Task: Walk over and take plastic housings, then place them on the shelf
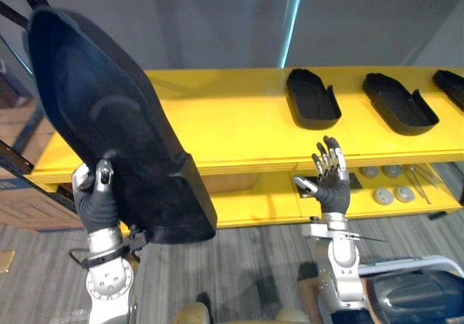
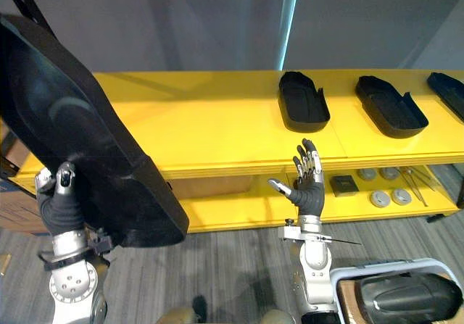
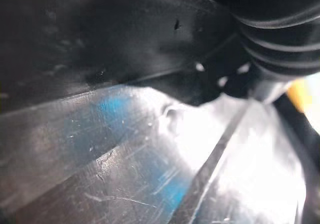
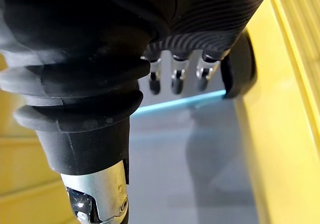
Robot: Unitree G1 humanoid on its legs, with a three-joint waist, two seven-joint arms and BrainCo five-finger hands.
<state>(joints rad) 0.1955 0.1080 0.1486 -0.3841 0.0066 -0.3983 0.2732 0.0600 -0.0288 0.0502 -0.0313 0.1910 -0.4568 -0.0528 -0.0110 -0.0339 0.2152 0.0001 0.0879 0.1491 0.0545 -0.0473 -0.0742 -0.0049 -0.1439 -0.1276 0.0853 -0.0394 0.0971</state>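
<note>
A large black plastic housing is held up, tilted, over the left end of the yellow shelf. My left hand grips its lower edge, thumb curled over the rim; the left wrist view looks along the housing's glossy inner surface. Three smaller black housings lie on the shelf's top board: one at the middle, one to its right, one at the far right edge. My right hand is raised in front of the shelf edge, fingers straight and spread, empty.
The lower shelf board holds several grey discs, a dark square part and thin metal tools. A bin with a black housing stands at the lower right. Cardboard boxes stand at the left.
</note>
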